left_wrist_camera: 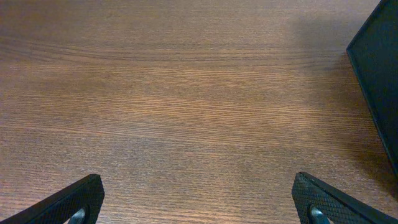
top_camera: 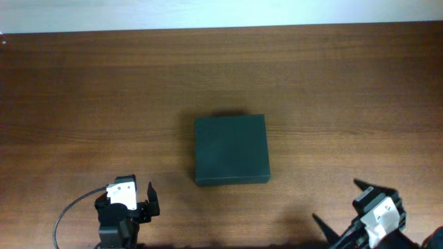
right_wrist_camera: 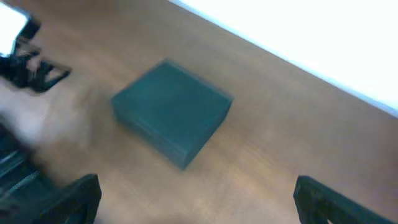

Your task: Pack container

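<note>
The container (top_camera: 230, 150) is a dark green-black matte box, lid shut, lying flat in the middle of the wooden table. It shows blurred in the right wrist view (right_wrist_camera: 171, 112), and its edge shows at the right of the left wrist view (left_wrist_camera: 378, 68). My left gripper (top_camera: 131, 197) is open and empty at the front left, well left of the box; its fingertips frame bare wood (left_wrist_camera: 198, 202). My right gripper (top_camera: 346, 207) is open and empty at the front right, apart from the box (right_wrist_camera: 196, 199).
The brown wooden table (top_camera: 83, 90) spans the whole view, with a pale wall strip along its far edge (top_camera: 221, 12). The left arm (right_wrist_camera: 25, 56) shows blurred at the upper left of the right wrist view. No hand tools show.
</note>
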You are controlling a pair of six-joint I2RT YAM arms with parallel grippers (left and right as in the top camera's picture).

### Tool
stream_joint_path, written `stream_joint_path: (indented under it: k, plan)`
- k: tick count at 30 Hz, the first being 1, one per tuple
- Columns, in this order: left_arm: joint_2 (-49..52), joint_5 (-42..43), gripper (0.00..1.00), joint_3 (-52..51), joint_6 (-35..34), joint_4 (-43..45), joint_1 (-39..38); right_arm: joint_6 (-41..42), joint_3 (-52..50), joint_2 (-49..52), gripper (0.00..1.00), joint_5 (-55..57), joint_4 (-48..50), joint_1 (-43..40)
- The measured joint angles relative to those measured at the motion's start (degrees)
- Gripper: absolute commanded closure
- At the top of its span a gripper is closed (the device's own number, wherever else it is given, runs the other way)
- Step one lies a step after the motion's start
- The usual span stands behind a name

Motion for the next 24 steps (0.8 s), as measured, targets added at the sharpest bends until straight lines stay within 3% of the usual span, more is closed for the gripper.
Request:
stream_joint_path:
  k: [9,16,24]
  plan:
    - [0.0,0.0,0.01,-0.1,0.0,0.1,0.0,9.1,-23.4,-11.2,0.01,9.8,20.6,0.0]
    - [-0.1,-0.2,0.01,-0.2,0.0,0.1,0.0,19.6,-40.5,-16.7,0.01,17.3,29.1,0.0]
    - [-0.1,-0.2,0.01,-0.2,0.0,0.1,0.0,28.1,-52.6,-21.7,0.01,21.6,36.4,0.0]
